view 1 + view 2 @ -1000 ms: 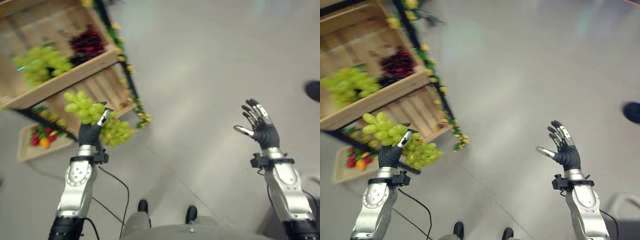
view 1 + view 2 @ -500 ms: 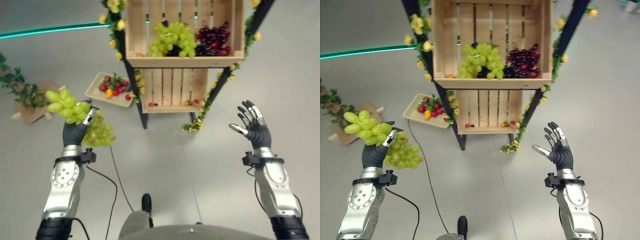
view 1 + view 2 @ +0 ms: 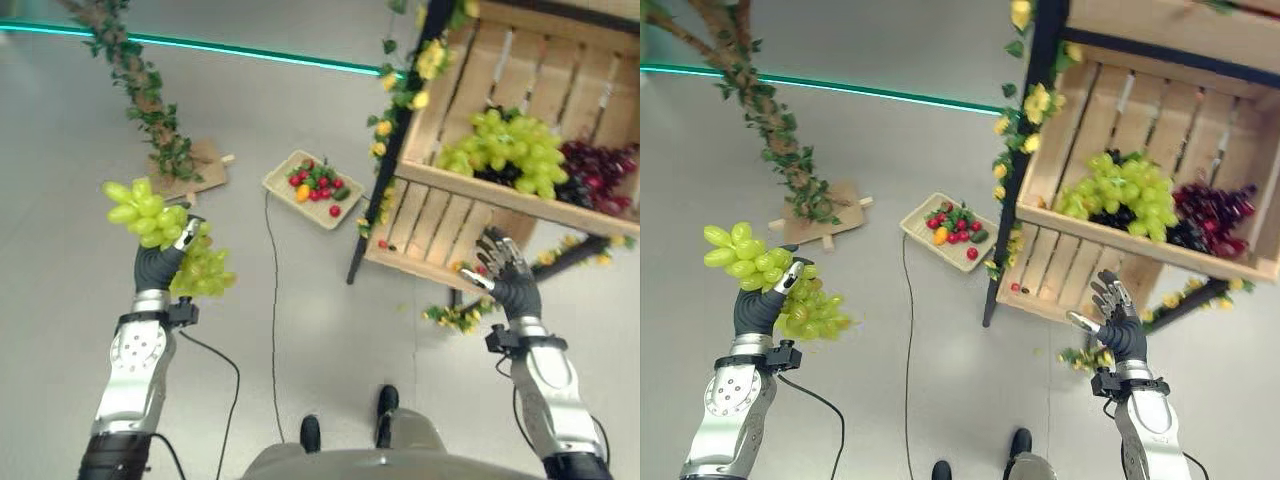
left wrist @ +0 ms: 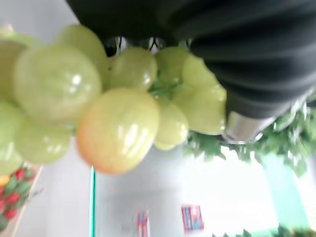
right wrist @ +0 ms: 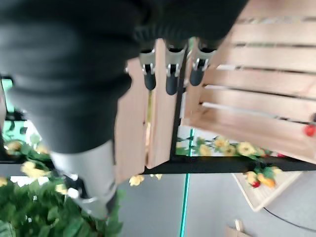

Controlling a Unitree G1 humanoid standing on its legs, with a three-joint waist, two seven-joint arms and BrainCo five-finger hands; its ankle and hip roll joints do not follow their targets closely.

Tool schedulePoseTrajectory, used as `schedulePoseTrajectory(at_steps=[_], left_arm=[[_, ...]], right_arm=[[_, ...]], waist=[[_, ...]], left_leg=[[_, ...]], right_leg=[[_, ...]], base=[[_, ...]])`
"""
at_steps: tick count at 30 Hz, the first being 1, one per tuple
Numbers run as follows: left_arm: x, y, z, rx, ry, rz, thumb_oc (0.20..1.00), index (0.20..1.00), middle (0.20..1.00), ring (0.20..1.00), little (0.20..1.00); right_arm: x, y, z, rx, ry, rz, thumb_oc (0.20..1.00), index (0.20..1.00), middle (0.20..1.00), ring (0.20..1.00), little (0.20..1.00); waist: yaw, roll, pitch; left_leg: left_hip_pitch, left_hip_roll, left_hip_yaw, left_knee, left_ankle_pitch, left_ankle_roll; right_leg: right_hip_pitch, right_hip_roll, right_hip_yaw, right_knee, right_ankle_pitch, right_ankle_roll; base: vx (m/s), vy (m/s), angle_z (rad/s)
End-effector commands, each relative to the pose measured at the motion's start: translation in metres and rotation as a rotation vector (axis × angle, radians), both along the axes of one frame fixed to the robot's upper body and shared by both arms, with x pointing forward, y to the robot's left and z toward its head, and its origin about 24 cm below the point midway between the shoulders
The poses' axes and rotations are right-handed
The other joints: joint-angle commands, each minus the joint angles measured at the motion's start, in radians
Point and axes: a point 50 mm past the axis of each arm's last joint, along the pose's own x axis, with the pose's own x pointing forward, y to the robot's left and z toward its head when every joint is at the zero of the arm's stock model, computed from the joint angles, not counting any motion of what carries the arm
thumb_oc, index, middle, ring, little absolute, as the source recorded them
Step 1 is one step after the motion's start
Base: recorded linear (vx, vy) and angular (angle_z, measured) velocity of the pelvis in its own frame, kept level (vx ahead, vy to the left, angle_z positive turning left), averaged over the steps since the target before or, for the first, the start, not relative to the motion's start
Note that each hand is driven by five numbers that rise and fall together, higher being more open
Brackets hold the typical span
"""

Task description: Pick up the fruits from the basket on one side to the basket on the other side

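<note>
My left hand [image 3: 157, 266] is raised in front of me, and its fingers are curled around a bunch of green grapes [image 3: 165, 243]. One part of the bunch stands above the hand and another part hangs down beside it, toward the middle of the scene. In my left wrist view the grapes [image 4: 98, 113] are pressed close against the dark cover of the hand.

My right hand [image 3: 1115, 325] is also raised, with the fingers spread and nearly straight, and it holds nothing. In the head views it appears in front of the lower wooden crate [image 3: 425, 235] of a stand. In my right wrist view the fingertips [image 5: 171, 74] point toward wooden slats.

The stand is to my right and has dark legs with yellow flowers and green leaves on them. Its upper crate [image 3: 1140, 140] contains another bunch of green grapes [image 3: 1110, 192] and, beside it, dark red grapes [image 3: 1212, 215]. A few small red fruits lie in the lower crate.

On the grey floor [image 3: 300, 120], between my left hand and the stand, there is a flat tray [image 3: 275, 181] with red, orange and green fruits [image 3: 317, 181]. Farther left, a leafy branch [image 3: 770, 120] stands on a brown base.
</note>
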Motion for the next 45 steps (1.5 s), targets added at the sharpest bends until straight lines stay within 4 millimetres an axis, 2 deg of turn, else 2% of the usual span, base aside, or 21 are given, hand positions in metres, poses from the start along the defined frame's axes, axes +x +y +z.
schedulePoseTrajectory(at_steps=[1,5,13,14,16,17,18,19,24,25,27,29,30,31,39,40,41,42,43,44,45], left_arm=[[0.006,-0.004,0.043,0.060,-0.214,-0.030,0.200,0.200,0.200,0.200,0.200],[0.005,-0.002,0.040,0.052,-0.201,-0.016,0.200,0.200,0.200,0.200,0.200],[0.009,-0.007,0.035,0.022,-0.186,-0.038,0.200,0.200,0.200,0.200,0.200],[0.015,-0.015,0.035,0.013,-0.187,-0.075,0.200,0.200,0.200,0.200,0.200],[0.017,-0.018,0.034,0.008,-0.188,-0.085,0.200,0.200,0.200,0.200,0.200],[0.020,-0.022,0.034,0.000,-0.188,-0.099,0.200,0.200,0.200,0.200,0.200],[0.020,-0.022,0.034,0.000,-0.189,-0.100,0.200,0.200,0.200,0.200,0.200],[0.022,-0.026,0.033,-0.002,-0.187,-0.119,0.200,0.200,0.200,0.200,0.200],[0.026,-0.031,0.030,-0.011,-0.181,-0.135,0.200,0.200,0.200,0.200,0.200],[0.026,-0.032,0.030,-0.016,-0.181,-0.139,0.200,0.200,0.200,0.200,0.200],[0.024,-0.029,0.032,-0.022,-0.199,-0.119,0.200,0.200,0.200,0.200,0.200],[0.020,-0.022,0.034,-0.005,-0.201,-0.097,0.200,0.200,0.200,0.200,0.200],[0.020,-0.022,0.033,0.001,-0.193,-0.104,0.200,0.200,0.200,0.200,0.200],[0.021,-0.020,0.028,-0.005,-0.170,-0.103,0.200,0.200,0.200,0.200,0.200],[0.023,-0.024,0.022,-0.028,-0.146,-0.101,0.200,0.200,0.200,0.200,0.200],[0.024,-0.024,0.023,-0.030,-0.147,-0.102,0.200,0.200,0.200,0.200,0.200],[0.024,-0.025,0.021,-0.036,-0.142,-0.099,0.200,0.200,0.200,0.200,0.200],[0.024,-0.025,0.022,-0.036,-0.143,-0.099,0.200,0.200,0.200,0.200,0.200],[0.024,-0.025,0.021,-0.034,-0.143,-0.099,0.200,0.200,0.200,0.200,0.200],[0.025,-0.026,0.022,-0.038,-0.144,-0.092,0.200,0.200,0.200,0.200,0.200],[0.025,-0.026,0.022,-0.037,-0.145,-0.092,0.200,0.200,0.200,0.200,0.200]], right_arm=[[0.008,-0.009,0.030,-0.054,-0.140,-0.055,1.000,1.000,1.000,1.000,1.000],[0.007,-0.011,0.030,-0.054,-0.137,-0.065,1.000,1.000,1.000,1.000,1.000],[-0.001,-0.026,0.035,-0.073,-0.147,-0.114,1.000,1.000,1.000,1.000,1.000],[-0.005,-0.034,0.038,-0.082,-0.155,-0.136,1.000,1.000,1.000,1.000,1.000],[-0.006,-0.036,0.038,-0.084,-0.159,-0.144,1.000,1.000,1.000,1.000,1.000],[-0.007,-0.040,0.043,-0.100,-0.171,-0.154,1.000,1.000,1.000,1.000,1.000],[-0.007,-0.040,0.043,-0.101,-0.171,-0.153,1.000,1.000,1.000,1.000,1.000],[-0.011,-0.045,0.044,-0.103,-0.173,-0.163,1.000,1.000,1.000,1.000,1.000],[-0.012,-0.048,0.047,-0.115,-0.185,-0.176,1.000,1.000,1.000,1.000,1.000],[-0.012,-0.048,0.048,-0.119,-0.187,-0.177,1.000,1.000,1.000,1.000,1.000],[-0.005,-0.044,0.054,-0.139,-0.208,-0.157,1.000,1.000,1.000,1.000,1.000],[0.000,-0.036,0.056,-0.138,-0.220,-0.128,1.000,1.000,1.000,1.000,1.000],[0.000,-0.036,0.054,-0.141,-0.207,-0.125,1.000,1.000,1.000,1.000,1.000],[-0.003,-0.035,0.050,-0.130,-0.197,-0.115,1.000,1.000,1.000,1.000,1.000],[-0.007,-0.031,0.047,-0.104,-0.182,-0.077,1.000,1.000,1.000,1.000,1.000],[-0.007,-0.030,0.046,-0.095,-0.180,-0.075,1.000,1.000,1.000,1.000,1.000],[-0.006,-0.028,0.045,-0.088,-0.181,-0.066,1.000,1.000,1.000,1.000,1.000],[-0.005,-0.028,0.045,-0.087,-0.182,-0.066,1.000,1.000,1.000,1.000,1.000],[-0.003,-0.026,0.047,-0.088,-0.192,-0.059,1.000,1.000,1.000,1.000,1.000],[-0.001,-0.024,0.045,-0.077,-0.189,-0.064,1.000,1.000,1.000,1.000,1.000],[-0.001,-0.024,0.045,-0.076,-0.189,-0.064,1.000,1.000,1.000,1.000,1.000]], waist=[[-0.016,0.031,-0.023],[-0.020,0.021,-0.030],[-0.078,0.020,-0.032],[-0.123,0.017,-0.033],[-0.126,0.020,-0.030],[-0.157,0.022,-0.032],[-0.154,0.023,-0.031],[-0.182,0.028,-0.030],[-0.207,0.042,-0.013],[-0.218,0.047,-0.009],[-0.204,0.059,0.005],[-0.157,0.059,0.003],[-0.157,0.056,0.000],[-0.168,0.061,-0.010],[-0.200,0.060,-0.034],[-0.195,0.059,-0.035],[-0.176,0.048,-0.023],[-0.178,0.046,-0.024],[-0.152,0.030,-0.007],[-0.120,0.004,0.010],[-0.121,0.001,0.009]], left_leg=[[-0.056,0.044,-0.060,0.032,-0.035,-0.049],[-0.041,0.058,-0.021,0.022,-0.039,-0.058],[-0.020,0.101,0.034,0.062,-0.063,-0.089],[-0.019,0.114,0.070,0.119,-0.082,-0.100],[-0.021,0.116,0.082,0.142,-0.083,-0.105],[-0.024,0.122,0.110,0.188,-0.083,-0.111],[-0.025,0.124,0.114,0.192,-0.087,-0.112],[-0.032,0.137,0.145,0.242,-0.075,-0.121],[-0.039,0.137,0.162,0.296,-0.045,-0.136],[-0.033,0.134,0.175,0.287,-0.048,-0.134],[-0.020,0.148,0.259,0.278,-0.049,-0.138],[0.003,0.185,0.359,0.275,-0.061,-0.140],[0.009,0.190,0.365,0.271,-0.054,-0.142],[0.028,0.201,0.347,0.264,-0.020,-0.150],[0.048,0.234,0.284,0.257,0.019,-0.166],[0.040,0.239,0.274,0.284,0.039,-0.171],[-0.014,0.259,0.228,0.419,0.089,-0.186],[-0.020,0.258,0.226,0.423,0.092,-0.185],[-0.068,0.240,0.169,0.514,0.102,-0.189],[-0.140,0.175,0.085,0.560,0.049,-0.169],[-0.144,0.171,0.084,0.558,0.054,-0.167]], right_leg=[[0.174,-0.006,-0.007,-0.104,-0.071,0.097],[0.190,0.001,-0.022,-0.132,-0.073,0.091],[0.189,0.053,0.050,-0.119,-0.112,0.063],[0.200,0.076,0.098,-0.144,-0.116,0.046],[0.209,0.080,0.113,-0.158,-0.110,0.043],[0.214,0.090,0.140,-0.169,-0.107,0.034],[0.214,0.092,0.144,-0.170,-0.106,0.034],[0.215,0.101,0.177,-0.174,-0.105,0.026],[0.209,0.117,0.252,-0.186,-0.090,0.016],[0.201,0.114,0.269,-0.191,-0.078,0.027],[0.169,0.097,0.228,-0.191,-0.051,0.054],[0.159,0.068,0.061,-0.182,-0.055,0.059],[0.156,0.073,0.063,-0.169,-0.061,0.053],[0.153,0.090,0.063,-0.143,-0.085,0.036],[0.179,0.146,0.062,-0.122,-0.143,-0.011],[0.188,0.153,0.064,-0.129,-0.148,-0.017],[0.225,0.167,0.068,-0.157,-0.156,-0.036],[0.223,0.166,0.067,-0.160,-0.151,-0.038],[0.242,0.165,0.080,-0.168,-0.152,-0.047],[0.259,0.152,0.097,-0.173,-0.150,-0.047],[0.256,0.149,0.096,-0.174,-0.147,-0.047]], base=[[0.08,-0.091,-0.39],[0.05,-0.102,-0.43],[0.06,-0.145,-0.39],[0.07,-0.181,-0.27],[0.05,-0.142,-0.42],[0.02,-0.061,-0.66],[0.05,-0.111,-1.01],[0.03,-0.051,-0.86],[0.02,-0.010,-0.97],[-0.01,0.042,-0.80],[-0.03,-0.009,-1.22],[0.00,-0.149,-1.99],[0.12,-0.210,-1.78],[0.16,-0.183,-0.74],[0.09,-0.139,0.14],[0.10,-0.237,0.25],[0.06,-0.190,0.18],[0.04,-0.206,0.20],[0.01,-0.112,0.17],[0.02,-0.106,0.07],[0.05,-0.027,-0.17]])
